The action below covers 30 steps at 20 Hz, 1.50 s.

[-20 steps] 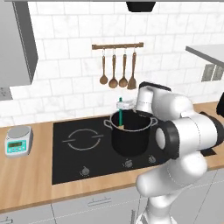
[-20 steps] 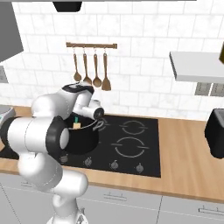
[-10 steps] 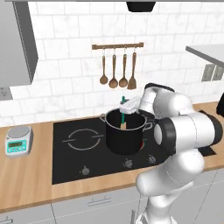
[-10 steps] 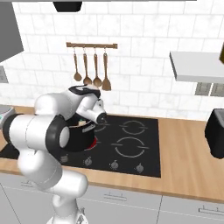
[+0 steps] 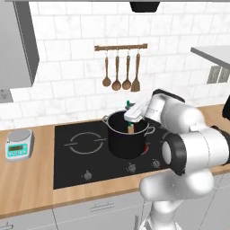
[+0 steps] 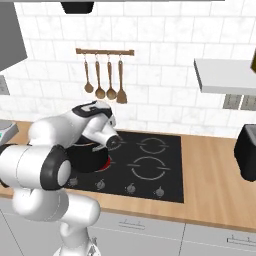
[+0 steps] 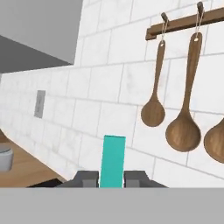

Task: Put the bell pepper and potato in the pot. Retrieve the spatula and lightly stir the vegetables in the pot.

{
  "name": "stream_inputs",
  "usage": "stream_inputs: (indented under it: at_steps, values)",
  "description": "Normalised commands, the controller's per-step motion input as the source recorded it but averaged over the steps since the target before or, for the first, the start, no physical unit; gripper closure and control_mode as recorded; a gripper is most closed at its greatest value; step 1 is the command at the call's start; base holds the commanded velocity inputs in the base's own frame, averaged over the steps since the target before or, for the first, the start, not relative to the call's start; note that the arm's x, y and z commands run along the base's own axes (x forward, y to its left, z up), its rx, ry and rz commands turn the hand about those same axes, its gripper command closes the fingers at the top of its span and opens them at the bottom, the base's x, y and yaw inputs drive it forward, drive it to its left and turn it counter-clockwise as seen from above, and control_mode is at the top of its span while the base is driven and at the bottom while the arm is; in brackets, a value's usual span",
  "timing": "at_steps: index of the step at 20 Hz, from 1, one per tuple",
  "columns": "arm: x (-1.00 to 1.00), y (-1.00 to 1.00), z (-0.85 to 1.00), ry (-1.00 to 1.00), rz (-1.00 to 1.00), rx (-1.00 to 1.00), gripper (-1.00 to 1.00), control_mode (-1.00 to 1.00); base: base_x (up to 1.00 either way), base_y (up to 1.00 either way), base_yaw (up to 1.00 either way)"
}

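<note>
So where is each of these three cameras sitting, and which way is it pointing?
Left base view: behind the arm to its left, looking forward and down at the cooktop and pot; the white arm rises lower right, its hand over the pot.
Right base view: behind to its right; the arm rises lower left, covering most of the pot.
Hand view: on the hand, facing the tiled wall; the fingertips flank the teal spatula handle.
All three show the hanging wooden spoons.

Bright, even rendered light; soft faint shadows; slightly blurry; no glare.
</note>
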Motion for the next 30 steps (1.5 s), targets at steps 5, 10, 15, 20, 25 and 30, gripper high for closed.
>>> stream_inputs:
  at_steps: [5, 10, 15, 20, 25, 30]
  values:
    - [-0.01, 0.00, 0.32, 0.37, 0.00, 0.06, 1.00, -1.00, 0.00, 0.00, 0.00]
    - [-0.29, -0.11, 0.08, 0.05, 0.00, 0.00, 1.00, -1.00, 0.00, 0.00, 0.00]
    - [-0.63, -0.39, 0.00, 0.00, 0.00, -0.03, 1.00, -1.00, 0.00, 0.00, 0.00]
    - [-0.41, -0.32, 0.00, 0.00, 0.00, -0.04, 1.00, -1.00, 0.00, 0.00, 0.00]
    - [0.36, 0.03, 0.00, 0.00, 0.00, -0.02, 1.00, -1.00, 0.00, 0.00, 0.00]
    - [0.48, 0.07, 0.00, -0.06, 0.00, -0.02, 1.00, -1.00, 0.00, 0.00, 0.00]
